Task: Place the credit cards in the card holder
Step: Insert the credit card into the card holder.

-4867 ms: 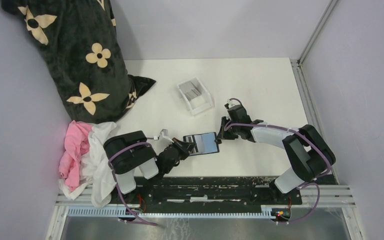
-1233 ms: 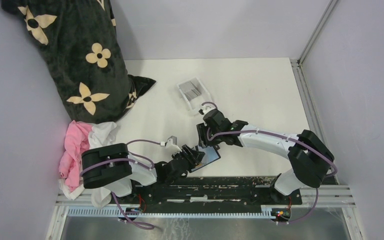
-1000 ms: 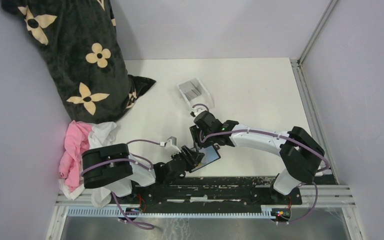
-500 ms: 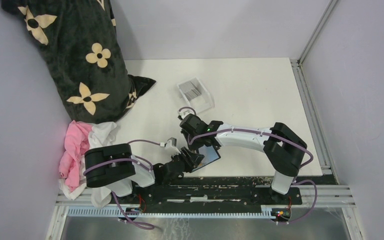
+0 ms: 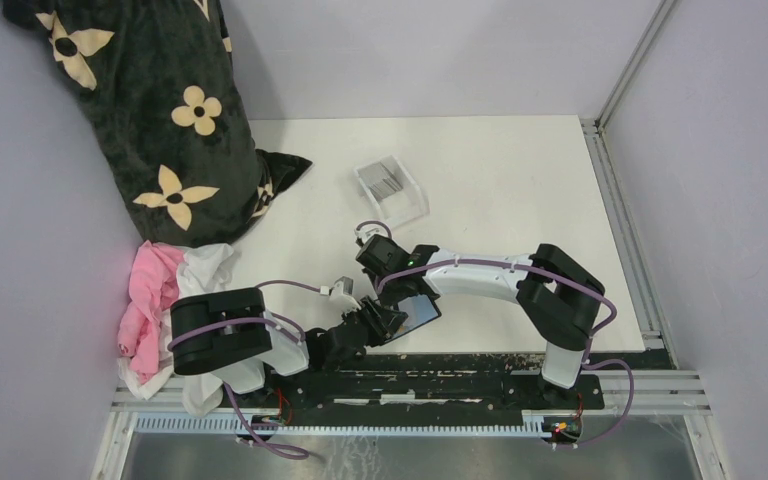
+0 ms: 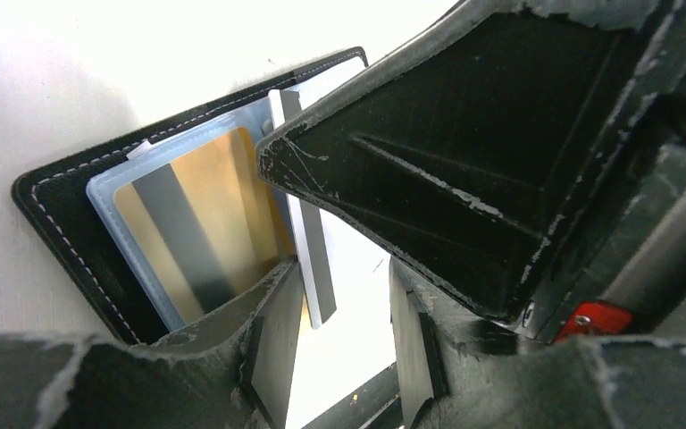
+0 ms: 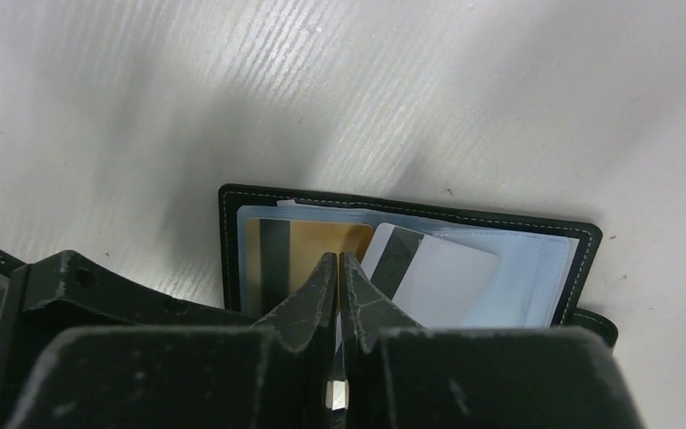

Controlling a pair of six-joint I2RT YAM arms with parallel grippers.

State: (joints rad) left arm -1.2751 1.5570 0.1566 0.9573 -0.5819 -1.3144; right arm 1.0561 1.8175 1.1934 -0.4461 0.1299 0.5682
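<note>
The card holder lies open and flat near the table's front edge. A tan-orange card sits in its left clear sleeve. A grey-white striped card lies slanted on the right half. My right gripper is shut, its tips over the seam between the two cards. Nothing shows as pinched. My left gripper is open at the holder's left end, and the striped card's corner is loose between its fingers. More credit cards stand in the clear tray.
The clear plastic tray stands behind the holder at mid-table. A black flowered pillow leans in the back left corner. Pink and white cloth is bunched at the left edge. Walls close in on three sides.
My right gripper has swung left from beside the tray to over the open holder and has shut. My left gripper's jaws have widened. The holder has turned and shifted toward the front edge.
</note>
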